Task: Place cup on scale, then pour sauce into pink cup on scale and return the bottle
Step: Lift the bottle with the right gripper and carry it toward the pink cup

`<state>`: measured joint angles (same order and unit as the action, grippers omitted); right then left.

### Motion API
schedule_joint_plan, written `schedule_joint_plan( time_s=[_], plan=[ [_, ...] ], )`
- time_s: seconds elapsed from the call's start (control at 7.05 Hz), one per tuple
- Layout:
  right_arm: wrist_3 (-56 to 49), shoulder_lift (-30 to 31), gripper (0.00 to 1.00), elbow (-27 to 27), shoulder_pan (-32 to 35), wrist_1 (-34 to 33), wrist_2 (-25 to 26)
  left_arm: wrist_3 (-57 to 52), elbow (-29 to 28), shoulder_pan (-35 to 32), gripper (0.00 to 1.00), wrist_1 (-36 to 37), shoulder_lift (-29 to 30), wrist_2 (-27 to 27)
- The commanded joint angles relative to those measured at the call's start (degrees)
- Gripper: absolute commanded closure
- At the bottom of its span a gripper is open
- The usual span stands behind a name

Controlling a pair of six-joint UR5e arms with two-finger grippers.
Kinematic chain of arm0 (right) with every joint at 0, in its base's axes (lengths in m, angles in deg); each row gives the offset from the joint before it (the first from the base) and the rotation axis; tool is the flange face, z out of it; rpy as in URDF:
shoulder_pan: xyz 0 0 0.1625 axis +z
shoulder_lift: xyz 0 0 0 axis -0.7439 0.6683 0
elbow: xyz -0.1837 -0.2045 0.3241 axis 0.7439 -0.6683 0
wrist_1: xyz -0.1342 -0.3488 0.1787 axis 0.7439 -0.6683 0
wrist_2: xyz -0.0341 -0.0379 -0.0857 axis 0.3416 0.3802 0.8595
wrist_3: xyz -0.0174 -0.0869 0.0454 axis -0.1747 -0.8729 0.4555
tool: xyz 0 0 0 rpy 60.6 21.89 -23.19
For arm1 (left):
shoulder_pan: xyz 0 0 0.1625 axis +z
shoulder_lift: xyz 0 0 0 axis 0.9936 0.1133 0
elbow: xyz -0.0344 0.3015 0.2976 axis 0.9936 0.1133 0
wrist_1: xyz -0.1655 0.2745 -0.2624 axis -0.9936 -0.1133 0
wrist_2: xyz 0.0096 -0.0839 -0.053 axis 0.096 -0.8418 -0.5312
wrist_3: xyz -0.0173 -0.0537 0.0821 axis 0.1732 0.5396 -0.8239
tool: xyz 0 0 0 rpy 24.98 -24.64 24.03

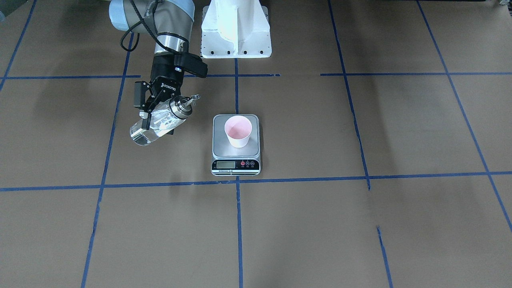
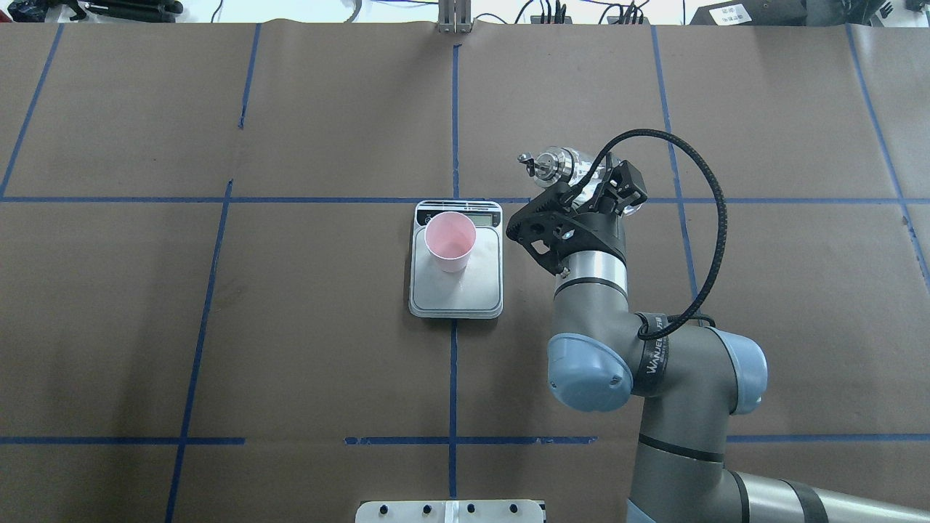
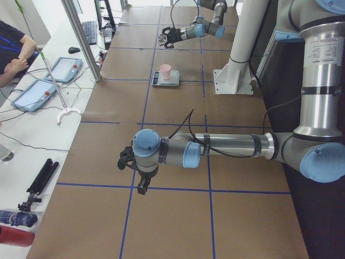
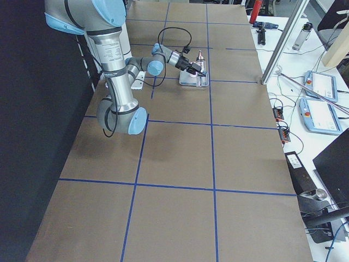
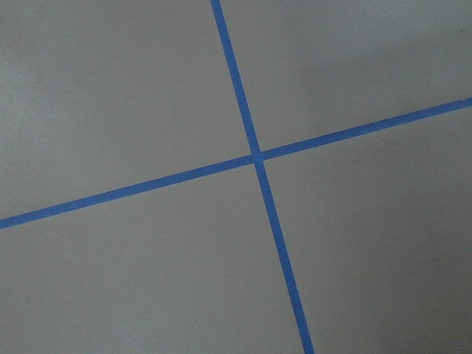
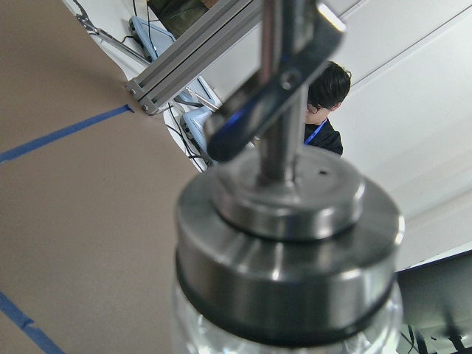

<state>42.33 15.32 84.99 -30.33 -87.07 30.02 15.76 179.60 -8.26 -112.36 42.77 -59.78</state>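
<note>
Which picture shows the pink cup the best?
The front-facing view: the pink cup stands upright on the scale, inside showing. Overhead is nearly as good; the left side view shows it tiny; the right side view is unclear; wrist cameras miss it.

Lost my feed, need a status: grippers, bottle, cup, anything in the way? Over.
Right gripper shut on bottle, tilted, spout short of cup. Cup upright on scale. Left gripper far off, empty, whether open or shut unclear. Nothing between bottle and cup.

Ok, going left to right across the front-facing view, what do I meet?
Bottle, tilted, gripped by the right fingers → cup, standing on the scale.
</note>
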Motion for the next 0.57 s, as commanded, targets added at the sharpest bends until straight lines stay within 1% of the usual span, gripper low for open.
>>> schedule_joint_plan(
  time_s=[0.0, 0.14, 0.28, 0.43],
  plan=[
    [0.04, -1.72, 1.00, -5.16, -0.33, -2.03, 2.77, 0.03, 0.00, -0.01, 0.00, 0.03, -0.03, -0.03],
    [0.12, -2.08, 1.00, -7.19, -0.68, -1.94, 4.44, 0.03, 0.00, -0.01, 0.00, 0.03, 0.06, -0.03],
    [0.04, -2.17, 1.00, -7.82, -1.46, -2.20, 6.46, 0.03, 0.00, -0.01, 0.00, 0.03, 0.06, -0.11],
    [0.04, -2.17, 1.00, -7.91, -2.26, -3.86, 8.83, 0.03, -0.09, -0.01, 0.00, 0.12, 0.06, -0.12]
  ],
)
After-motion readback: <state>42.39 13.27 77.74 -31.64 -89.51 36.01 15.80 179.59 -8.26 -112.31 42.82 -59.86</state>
